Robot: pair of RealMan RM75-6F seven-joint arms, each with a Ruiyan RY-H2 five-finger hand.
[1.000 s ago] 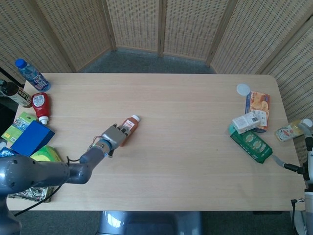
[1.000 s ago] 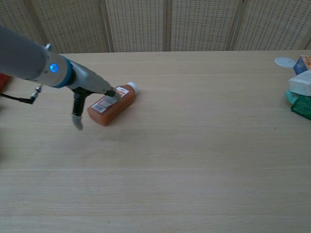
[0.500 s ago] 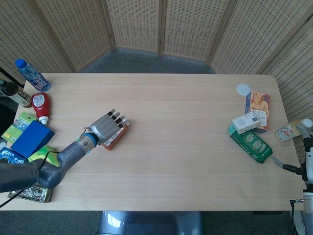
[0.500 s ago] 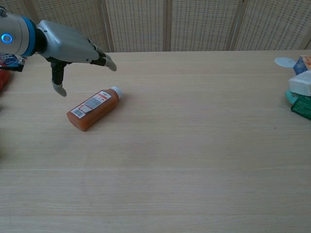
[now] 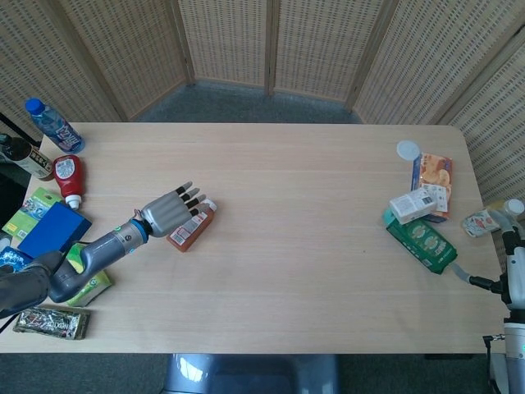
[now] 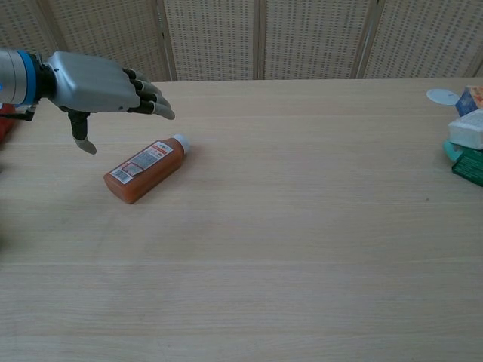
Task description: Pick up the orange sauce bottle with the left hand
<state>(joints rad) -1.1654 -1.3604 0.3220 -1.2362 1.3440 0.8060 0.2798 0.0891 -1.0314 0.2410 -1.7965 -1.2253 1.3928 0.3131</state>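
The orange sauce bottle [image 5: 190, 227] [image 6: 145, 168] lies on its side on the table, white cap pointing toward the back right. My left hand [image 5: 167, 209] [image 6: 98, 86] hovers above and a little left of it, fingers spread and palm down, holding nothing. A clear gap separates the hand from the bottle in the chest view. My right hand is partly visible at the far right edge of the head view.
At the left edge stand a red ketchup bottle [image 5: 69, 177], a blue-capped water bottle [image 5: 52, 125], a dark bottle [image 5: 23, 156] and a blue box [image 5: 54, 231]. Snack boxes [image 5: 422, 222] and a white lid [image 5: 408, 149] sit at the right.
The bottle slid left and toward the front after the hand pushed it. The left hand then lifted off it and drew back left, fingers spread.
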